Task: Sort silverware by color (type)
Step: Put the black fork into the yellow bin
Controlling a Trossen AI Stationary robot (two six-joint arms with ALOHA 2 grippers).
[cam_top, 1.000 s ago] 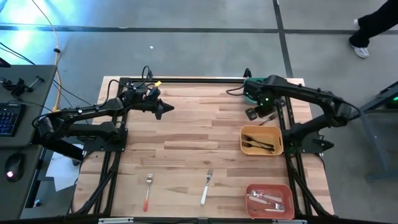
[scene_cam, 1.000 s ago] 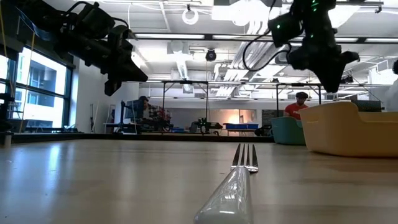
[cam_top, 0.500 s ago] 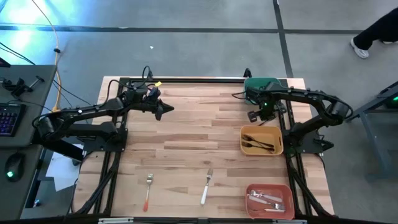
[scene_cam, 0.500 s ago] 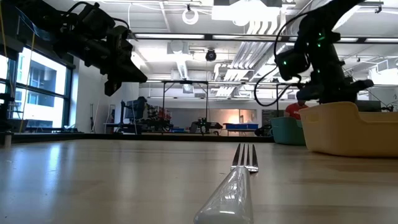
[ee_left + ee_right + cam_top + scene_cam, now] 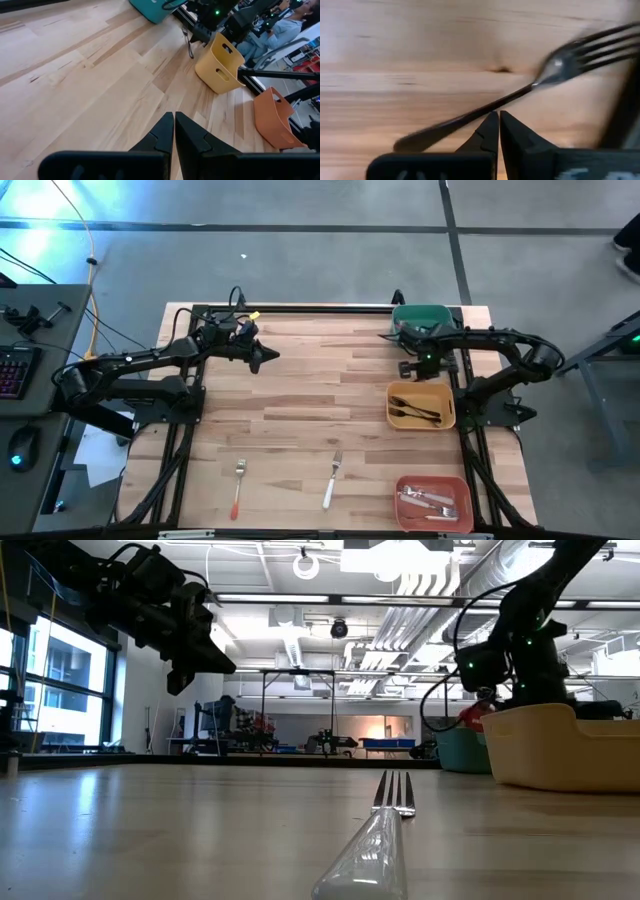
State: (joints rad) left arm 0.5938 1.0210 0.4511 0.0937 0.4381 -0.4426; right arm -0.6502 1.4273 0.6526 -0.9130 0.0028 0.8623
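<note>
Right tool (image 5: pixel 409 366): fingers fully closed at a black-handled fork (image 5: pixel 520 95) lying on the desk (image 5: pixel 300 410), at 12 o'clock from the yellow bin (image 5: pixel 421 405). Whether the handle is pinched cannot be told. Verify the grip before lifting, then carry it low to the yellow bin.

Left tool (image 5: pixel 270 356): closed, empty, waiting at 10 o'clock. A red-handled fork (image 5: pixel 238 490) and a white-handled fork (image 5: pixel 331 481) lie at 6 o'clock.

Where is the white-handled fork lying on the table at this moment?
In the high view, the white-handled fork lies near the table's front edge, between the red-handled fork and the orange bin.
</note>
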